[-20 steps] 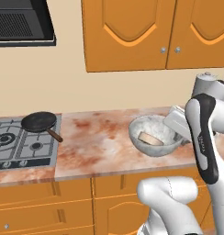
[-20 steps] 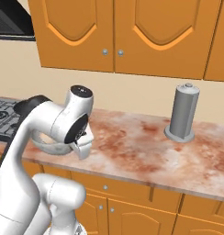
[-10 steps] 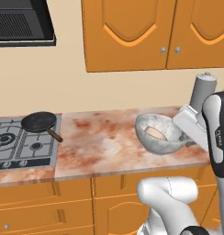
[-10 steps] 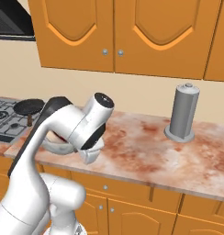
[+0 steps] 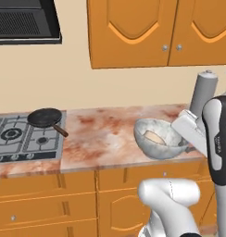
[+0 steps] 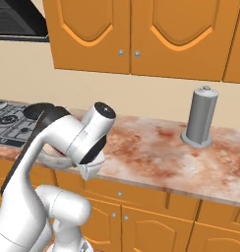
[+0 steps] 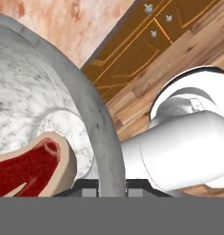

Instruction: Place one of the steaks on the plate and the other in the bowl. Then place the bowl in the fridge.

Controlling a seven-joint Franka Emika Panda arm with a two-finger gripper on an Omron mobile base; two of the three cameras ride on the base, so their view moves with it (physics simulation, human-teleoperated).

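The pale grey speckled bowl (image 5: 156,144) hangs tilted just above the front edge of the counter (image 5: 105,134). One steak (image 5: 154,137), red with a pale fat edge, lies inside it. My gripper (image 5: 185,147) is shut on the bowl's right rim. In the hand view the thick bowl rim (image 7: 93,119) runs down between the fingertips of the gripper (image 7: 111,186), with the steak (image 7: 26,167) resting at the bottom left of the bowl. In the right base view the gripper (image 6: 87,170) sits under the arm's wrist. The plate and the fridge are out of view.
A black frying pan (image 5: 45,118) sits on the gas stove (image 5: 22,136) at the left. A grey cylinder on a round base (image 6: 199,118) stands at the back right of the counter. Orange wall cabinets (image 5: 156,32) hang above, with a range hood (image 5: 24,21) over the stove.
The arm has swung to the right and the bowl, still gripped by its rim, has come slightly lower and nearer the counter's front edge. The pan has not moved.
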